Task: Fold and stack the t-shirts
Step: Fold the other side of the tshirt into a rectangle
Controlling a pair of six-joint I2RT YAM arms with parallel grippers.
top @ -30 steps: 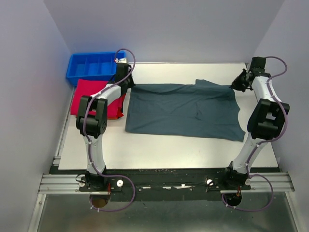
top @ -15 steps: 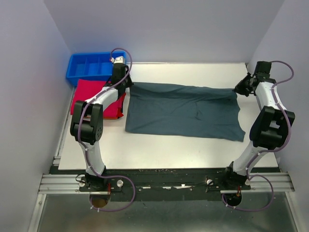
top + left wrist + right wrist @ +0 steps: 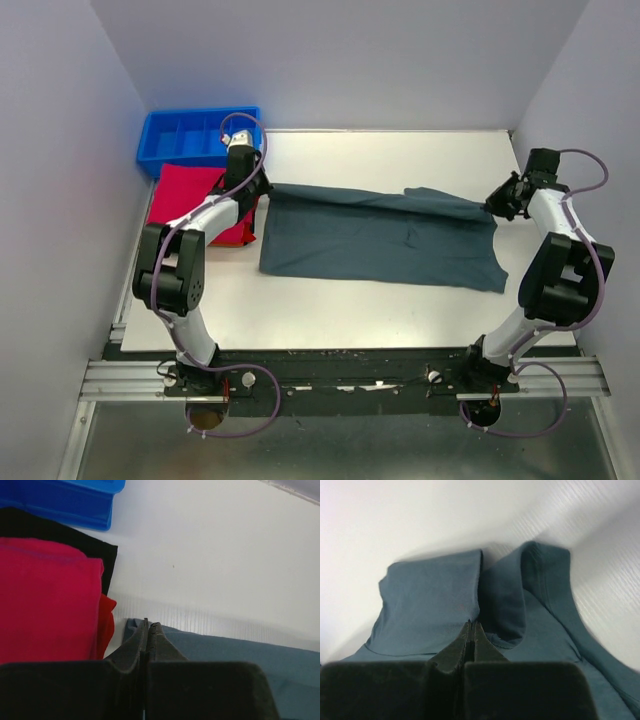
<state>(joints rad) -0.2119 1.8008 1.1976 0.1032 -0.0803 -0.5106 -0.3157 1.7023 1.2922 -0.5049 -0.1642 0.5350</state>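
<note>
Left gripper point(image 3: 262, 188) and right gripper point(image 3: 490, 208), both pinched shut on the teal t-shirt point(image 3: 380, 245), still holding its far edge up.

White table point(image 3: 380, 305); pale lilac walls point(image 3: 340, 60) on three sides; metal rail point(image 3: 125, 380) at near edge

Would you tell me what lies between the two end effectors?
The far edge of the dark teal t-shirt runs from the left end effector to the right end effector, in the top view.
</note>
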